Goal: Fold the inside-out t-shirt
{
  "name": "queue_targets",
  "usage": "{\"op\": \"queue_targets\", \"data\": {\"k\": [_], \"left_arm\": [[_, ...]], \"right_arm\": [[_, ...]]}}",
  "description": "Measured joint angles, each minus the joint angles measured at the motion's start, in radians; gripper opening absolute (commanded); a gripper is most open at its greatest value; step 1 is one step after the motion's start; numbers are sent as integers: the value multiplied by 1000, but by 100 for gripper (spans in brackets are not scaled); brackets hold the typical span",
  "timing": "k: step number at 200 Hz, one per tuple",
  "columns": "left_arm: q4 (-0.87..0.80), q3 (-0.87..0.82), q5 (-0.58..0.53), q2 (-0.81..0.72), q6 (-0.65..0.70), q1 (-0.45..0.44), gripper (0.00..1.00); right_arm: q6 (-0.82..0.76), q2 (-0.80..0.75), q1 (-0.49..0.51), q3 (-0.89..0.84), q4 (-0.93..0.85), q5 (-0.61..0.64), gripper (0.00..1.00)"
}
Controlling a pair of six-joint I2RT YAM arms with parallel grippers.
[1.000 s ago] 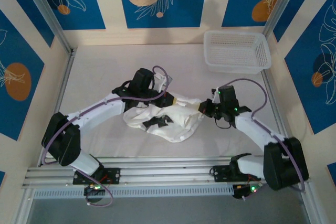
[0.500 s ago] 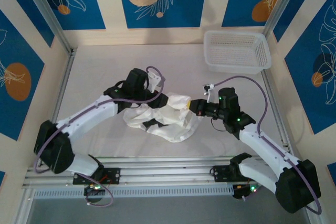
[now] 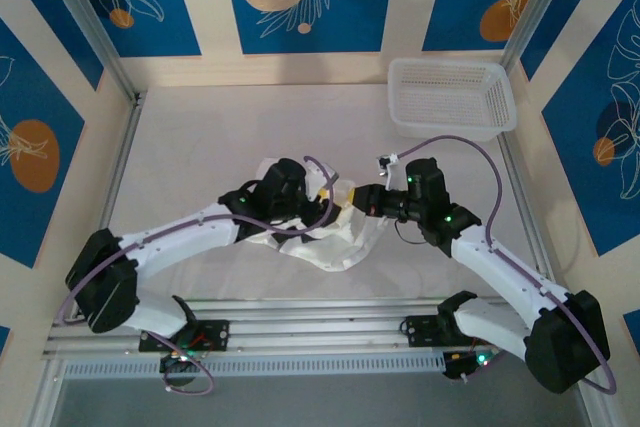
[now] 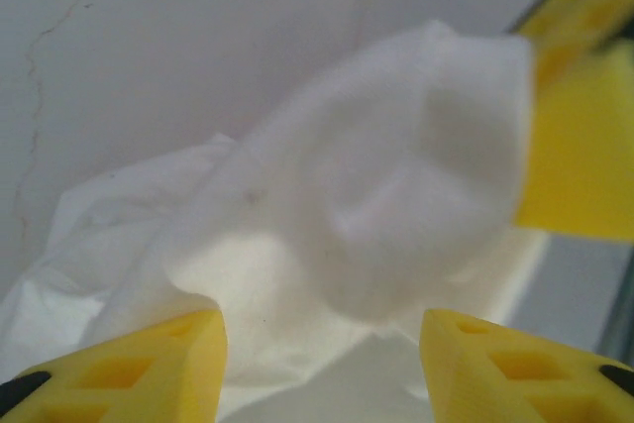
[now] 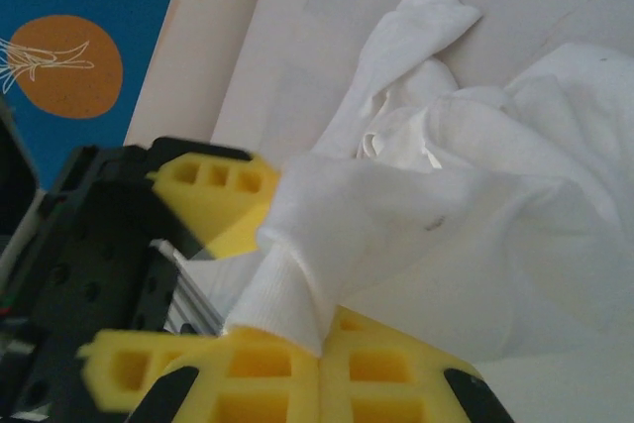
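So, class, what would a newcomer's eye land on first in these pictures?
The crumpled white t-shirt lies in the middle of the table. The right end effector is shut on a fold of it, and the left end effector sits open, facing that fold. A white mesh basket stands at the far right corner.

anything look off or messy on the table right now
Only the t-shirt: it lies in a crumpled heap, not spread flat, with one fold pinched in the shut right gripper and a bulge inside the open left gripper. The basket sits upright; nothing looks spilled or torn.
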Motion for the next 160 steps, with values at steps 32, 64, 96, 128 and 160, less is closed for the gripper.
{"op": "queue_targets", "data": {"k": [32, 64, 96, 128, 160], "left_arm": [[90, 0, -38, 76, -19, -3, 61], [106, 12, -125, 128, -33, 1, 73], [101, 42, -128, 164, -33, 11, 67], [106, 51, -127, 163, -85, 32, 42], [105, 53, -69, 88, -163, 103, 5]], "right_arm": [[0, 0, 8, 0, 0, 10, 0], [0, 0, 20, 0, 1, 14, 0], [-1, 0, 21, 2, 2, 35, 0], [-3, -9, 29, 6, -15, 45, 0], [-5, -23, 24, 4, -68, 72, 0]]}}
